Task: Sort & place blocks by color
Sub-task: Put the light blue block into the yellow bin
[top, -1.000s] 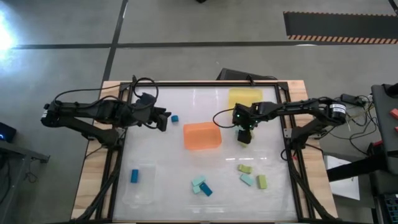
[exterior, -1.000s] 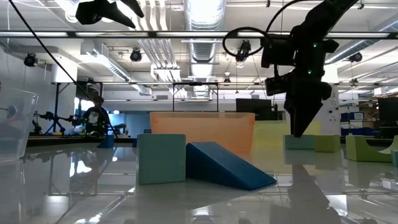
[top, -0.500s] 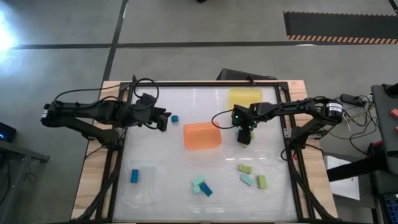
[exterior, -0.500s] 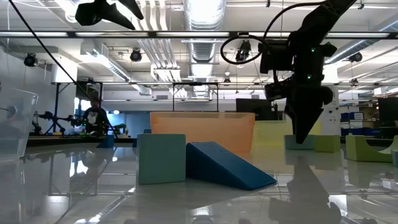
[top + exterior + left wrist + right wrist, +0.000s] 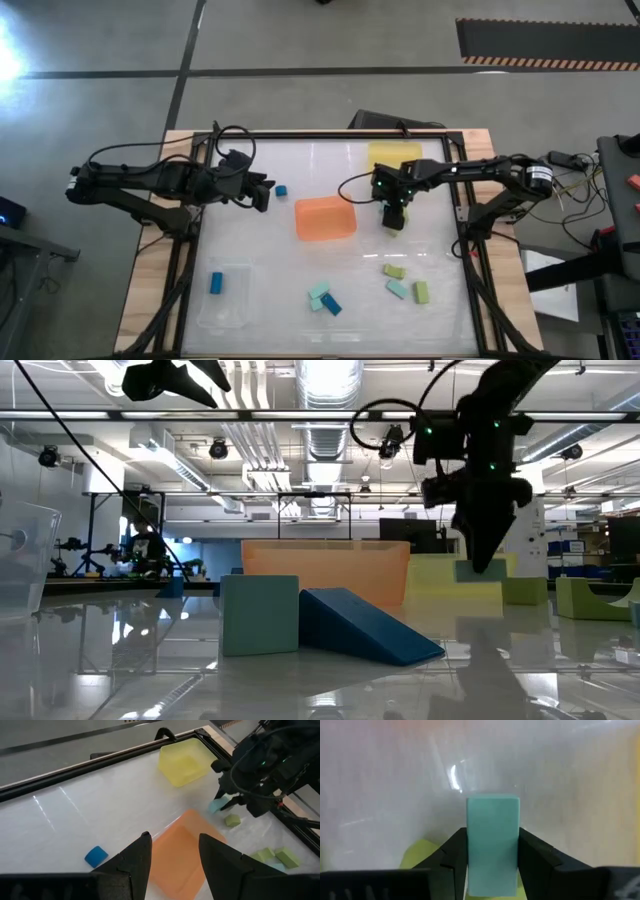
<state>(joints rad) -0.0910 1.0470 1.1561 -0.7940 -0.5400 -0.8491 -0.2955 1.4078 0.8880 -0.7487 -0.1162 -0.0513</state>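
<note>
My right gripper (image 5: 393, 214) is shut on a light teal block (image 5: 492, 837), between the orange tray (image 5: 325, 218) and the table's right edge. A yellow-green block (image 5: 232, 820) lies on the table just beneath it. My left gripper (image 5: 265, 190) is open and empty, raised, next to a blue block (image 5: 281, 190) lying at the far left. More blocks lie near the front edge: a teal one (image 5: 320, 295) against a dark blue one (image 5: 332, 307), and two yellow-green ones (image 5: 394, 271) (image 5: 421, 292) with a teal one (image 5: 398, 289). Another blue block (image 5: 216, 283) lies in the clear tray (image 5: 228, 305). My right gripper pinches the teal block's two long sides (image 5: 470, 865) between its two fingers. The fingers point down from above and lie along the block. The block's free end (image 5: 492, 802) sticks out past the fingertips. It hangs clear of the table (image 5: 478, 570).
A yellow tray (image 5: 395, 156) stands at the far right, beyond my right gripper. The orange tray sits mid-table, the clear tray at the near left. A black frame (image 5: 330, 135) runs round the white table top.
My right gripper has risen a little with the teal block, which now hangs clear of the table above the yellow-green block.
</note>
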